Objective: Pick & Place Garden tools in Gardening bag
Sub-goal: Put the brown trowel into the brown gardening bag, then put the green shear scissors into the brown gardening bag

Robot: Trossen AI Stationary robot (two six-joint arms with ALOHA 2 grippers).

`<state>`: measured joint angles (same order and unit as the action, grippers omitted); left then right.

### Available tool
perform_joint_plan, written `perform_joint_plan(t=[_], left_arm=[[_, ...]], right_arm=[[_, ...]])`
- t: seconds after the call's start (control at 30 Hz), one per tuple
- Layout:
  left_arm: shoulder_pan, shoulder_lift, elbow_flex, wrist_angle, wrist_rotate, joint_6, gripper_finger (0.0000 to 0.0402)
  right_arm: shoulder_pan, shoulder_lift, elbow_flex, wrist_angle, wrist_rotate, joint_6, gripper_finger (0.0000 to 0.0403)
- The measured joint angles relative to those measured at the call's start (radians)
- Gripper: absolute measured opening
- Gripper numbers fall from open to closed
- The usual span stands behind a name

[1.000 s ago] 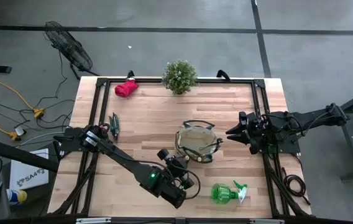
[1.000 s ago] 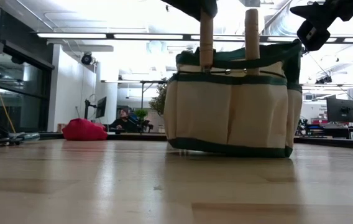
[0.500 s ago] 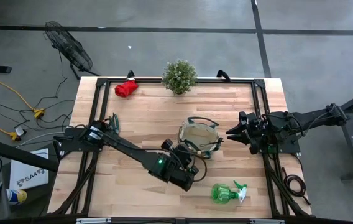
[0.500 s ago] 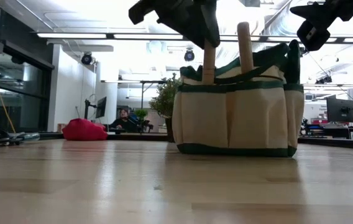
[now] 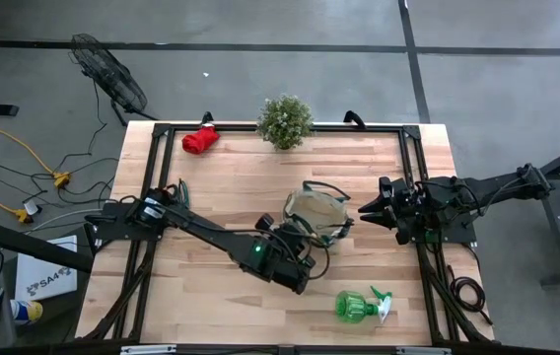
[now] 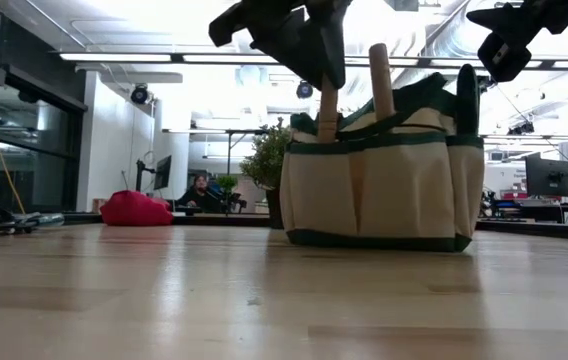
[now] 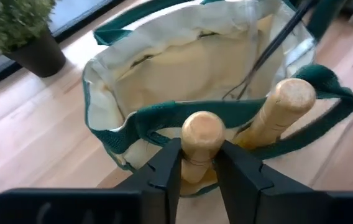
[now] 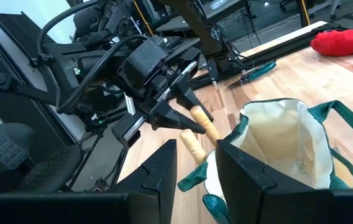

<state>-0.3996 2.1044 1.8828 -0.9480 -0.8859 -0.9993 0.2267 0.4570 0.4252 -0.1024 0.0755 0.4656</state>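
The tan gardening bag (image 5: 317, 219) with green trim stands upright at the table's middle and also shows in the low view (image 6: 384, 190). Two wooden trowel handles stick up at its near side. My left gripper (image 7: 200, 163) is shut on one handle (image 6: 328, 100). The other handle (image 7: 285, 104) leans beside it. My right gripper (image 5: 367, 210) hovers open to the right of the bag. The green spray bottle (image 5: 359, 306) lies near the front edge. The red glove bundle (image 5: 199, 140) lies at the far left. The shears (image 5: 180, 189) lie at the left, partly under my left arm. My left gripper pinches the trowel's wooden handle (image 7: 195, 167) between its two fingers, just below the rounded free end (image 7: 202, 130). The fingers come from the near side, slanting down, and lie across the handle. The trowel stands nearly upright, its lower part hidden in the bag's near side.
A small bushy potted plant (image 5: 285, 120) stands at the far edge, behind the bag. The black table frame (image 5: 152, 133) runs around the wooden top. Bare wood lies between the bag and the left edge.
My left gripper has gone from near the front edge toward the far edge and down, still shut on the trowel handle. Both handles now stand lower against the bag, and the free one leans. The bag has slid a little toward the far edge.
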Motion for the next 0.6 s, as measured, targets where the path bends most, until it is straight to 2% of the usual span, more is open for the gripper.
perform_joint_plan(t=[0.3,0.6], left_arm=[[0.001,-0.002,0.000,-0.018,-0.041,0.007,0.0168],[0.000,-0.074,-0.002,-0.070,-0.060,0.010,0.0173]], right_arm=[[0.000,0.000,0.000,0.000,0.000,0.000,0.0103],[0.000,0.000,0.000,0.000,0.000,0.000,0.0103]])
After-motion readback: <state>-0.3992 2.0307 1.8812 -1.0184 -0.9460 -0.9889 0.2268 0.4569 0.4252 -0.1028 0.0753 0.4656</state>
